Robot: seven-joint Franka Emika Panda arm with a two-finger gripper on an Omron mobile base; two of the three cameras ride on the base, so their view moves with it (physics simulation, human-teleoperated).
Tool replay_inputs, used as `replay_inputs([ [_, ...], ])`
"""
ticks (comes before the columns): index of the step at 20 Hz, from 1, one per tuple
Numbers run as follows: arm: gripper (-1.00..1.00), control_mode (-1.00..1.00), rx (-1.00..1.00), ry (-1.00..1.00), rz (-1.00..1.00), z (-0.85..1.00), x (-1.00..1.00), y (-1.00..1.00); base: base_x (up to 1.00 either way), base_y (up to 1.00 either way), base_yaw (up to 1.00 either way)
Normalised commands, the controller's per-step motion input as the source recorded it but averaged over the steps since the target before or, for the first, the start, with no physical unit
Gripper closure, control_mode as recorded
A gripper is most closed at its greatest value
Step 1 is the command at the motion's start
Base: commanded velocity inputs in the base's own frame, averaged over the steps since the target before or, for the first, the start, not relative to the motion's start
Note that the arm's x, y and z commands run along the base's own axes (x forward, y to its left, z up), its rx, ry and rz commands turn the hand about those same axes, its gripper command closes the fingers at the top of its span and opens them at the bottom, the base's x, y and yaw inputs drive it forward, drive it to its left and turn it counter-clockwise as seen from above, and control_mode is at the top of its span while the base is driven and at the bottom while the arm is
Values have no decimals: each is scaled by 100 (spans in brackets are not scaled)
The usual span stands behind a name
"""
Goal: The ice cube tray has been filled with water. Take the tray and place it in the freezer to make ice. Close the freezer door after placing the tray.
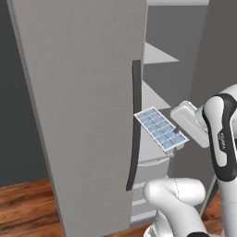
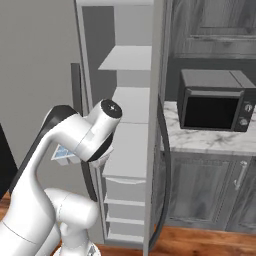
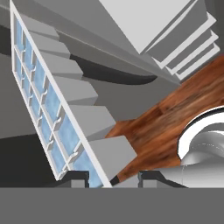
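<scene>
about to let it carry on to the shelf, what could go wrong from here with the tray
1. The tool pinches the ice cube tray at one end only, so it could pivot or slip.
2. The tray looks tilted in the left base view; the water might spill.
3. The tray hangs close to the door's dark handle at the freezer opening and could clip it.
</scene>
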Motion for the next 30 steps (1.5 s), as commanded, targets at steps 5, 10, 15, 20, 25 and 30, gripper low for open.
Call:
replay_inputs([
  [5, 100, 100, 0, 0, 0, 0, 0, 0, 14, -3, -7],
  [10, 100, 100, 0, 0, 0, 0, 0, 0, 8, -11, -7],
  [15, 100, 100, 0, 0, 0, 0, 0, 0, 11, -9, -5],
  [20, 100, 100, 0, 0, 0, 0, 0, 0, 8, -15, -5],
  [25, 100, 100, 0, 0, 0, 0, 0, 0, 14, -17, -7],
  [30, 100, 100, 0, 0, 0, 0, 0, 0, 15, -20, -7],
])
